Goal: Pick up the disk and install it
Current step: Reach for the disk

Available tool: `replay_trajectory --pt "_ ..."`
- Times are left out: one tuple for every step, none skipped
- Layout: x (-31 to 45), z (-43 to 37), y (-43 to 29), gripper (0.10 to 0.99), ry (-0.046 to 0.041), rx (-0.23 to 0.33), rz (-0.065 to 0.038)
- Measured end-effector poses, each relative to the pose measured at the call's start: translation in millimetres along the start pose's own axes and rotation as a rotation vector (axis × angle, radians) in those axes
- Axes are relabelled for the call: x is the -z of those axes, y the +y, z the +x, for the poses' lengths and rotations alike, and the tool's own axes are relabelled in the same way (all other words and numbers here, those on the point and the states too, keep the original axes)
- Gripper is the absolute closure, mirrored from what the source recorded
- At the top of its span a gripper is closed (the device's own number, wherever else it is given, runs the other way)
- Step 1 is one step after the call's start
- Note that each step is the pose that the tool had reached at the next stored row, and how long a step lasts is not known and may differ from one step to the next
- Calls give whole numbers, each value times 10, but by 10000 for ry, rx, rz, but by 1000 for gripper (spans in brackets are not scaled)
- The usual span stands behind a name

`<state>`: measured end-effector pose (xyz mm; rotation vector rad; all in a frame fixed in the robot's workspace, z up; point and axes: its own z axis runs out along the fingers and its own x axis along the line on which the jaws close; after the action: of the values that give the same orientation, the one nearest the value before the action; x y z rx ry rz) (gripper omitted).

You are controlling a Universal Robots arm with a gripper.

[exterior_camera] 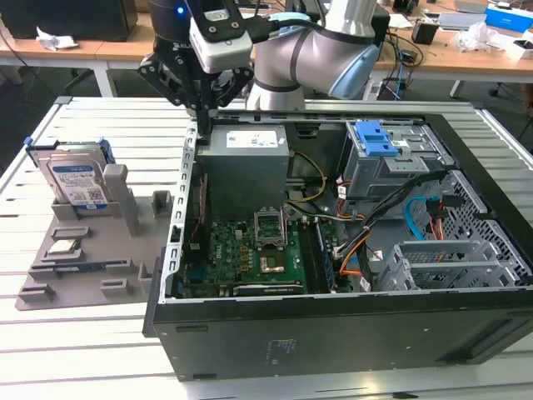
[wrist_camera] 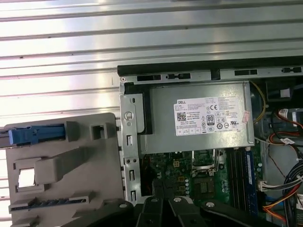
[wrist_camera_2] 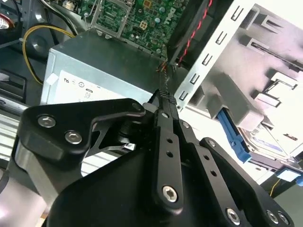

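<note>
Gripper poised over rear corner of open computer case, jaws pressed together, nothing held; disk stands upright at corner of grey holder on table, well apart. Likely risks: fingertips hang close above case wall and power supply — low sideways sweep could clip metal edge; shut fingers could topple disk. Holder's grey post crowds disk; processor chip lies near holder's left edge; drive cage sits at case's far corner.

Bright, even light from overhead — the slatted bench beyond the jaws glares almost white in the first wrist view. Beneath the jaws the open case holds soft shadows — its interior dimmer than the bench.
</note>
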<state>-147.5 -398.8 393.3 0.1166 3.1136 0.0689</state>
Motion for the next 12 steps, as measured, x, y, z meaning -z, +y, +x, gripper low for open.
replay_trajectory --pt "1 23 -2 980 0 0 0" --pt "1 49 -4 980 0 1 0" --pt "3 88 -7 980 0 0 1" --pt "4 126 -10 980 1 0 1" --pt "4 144 -11 980 0 0 0" --pt "5 162 -12 980 1 -1 0" --pt "5 183 -14 980 1 1 0" --pt "6 201 -15 980 1 1 0" --pt "6 226 -17 980 1 1 0" --pt "7 244 -18 980 1 1 1" --pt "8 286 -21 980 0 0 0" --pt "9 318 -24 980 0 -1 0"
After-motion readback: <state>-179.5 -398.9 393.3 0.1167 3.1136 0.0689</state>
